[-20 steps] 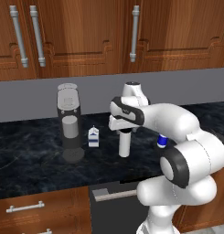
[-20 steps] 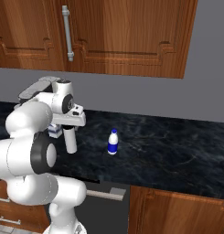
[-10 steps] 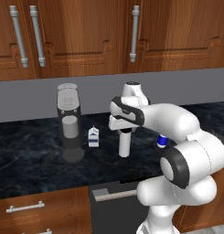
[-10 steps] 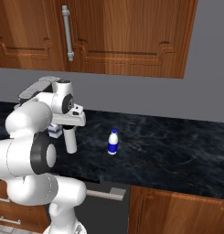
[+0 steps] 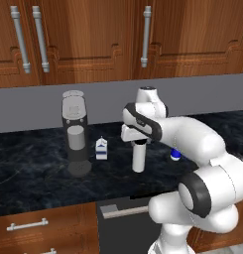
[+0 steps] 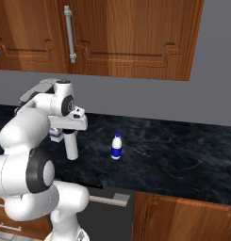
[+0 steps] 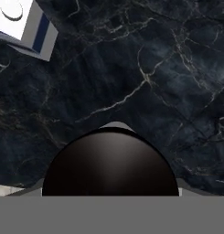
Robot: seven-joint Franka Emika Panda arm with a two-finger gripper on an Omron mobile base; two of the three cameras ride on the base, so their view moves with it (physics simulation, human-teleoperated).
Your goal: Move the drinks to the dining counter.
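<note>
arm [image 5: 192,136]: white, rounded shells | joints: dark grey bands | base col.: white

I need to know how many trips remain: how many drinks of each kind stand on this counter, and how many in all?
Tall white cylinder with black cap: 1
Small white bottle with blue label: 1
Small white-and-blue carton: 1
Total: 3

I am in a rendered home kitchen. Brown wooden wall cupboards [image 5: 98,39] with long metal handles [image 5: 146,35] hang above a grey wall. Below runs a black marble-patterned counter [image 6: 183,150] on wooden drawers [image 5: 43,228]. A coffee machine [image 5: 75,131], a small carton [image 5: 101,149] and a small bottle [image 6: 116,146] stand on it.
</note>
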